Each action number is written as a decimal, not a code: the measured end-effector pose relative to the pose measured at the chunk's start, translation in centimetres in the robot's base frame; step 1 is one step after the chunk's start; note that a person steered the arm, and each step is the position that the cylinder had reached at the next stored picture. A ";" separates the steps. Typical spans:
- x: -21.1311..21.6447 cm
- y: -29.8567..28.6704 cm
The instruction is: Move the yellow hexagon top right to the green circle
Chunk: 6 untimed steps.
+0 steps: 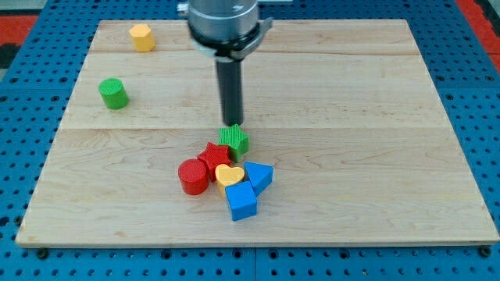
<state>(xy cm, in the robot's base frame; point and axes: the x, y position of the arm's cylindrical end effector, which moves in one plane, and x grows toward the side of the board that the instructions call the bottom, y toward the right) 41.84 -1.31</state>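
Observation:
The yellow hexagon (141, 37) sits near the board's top left corner. The green circle (113, 94) stands below it, slightly to the view's left. My tip (233, 123) is at the board's middle, just above the green star (233, 140) and touching or nearly touching its top edge. It is far to the right of both the yellow hexagon and the green circle.
A tight cluster lies below the tip: the green star, a red star (213, 157), a red circle (193, 176), a yellow heart (228, 175), a blue triangle (258, 176) and a blue cube (241, 200). The wooden board (375, 156) lies on a blue pegboard.

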 end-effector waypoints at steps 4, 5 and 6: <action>-22.7 -17.1; -17.6 -18.3; -13.3 -17.0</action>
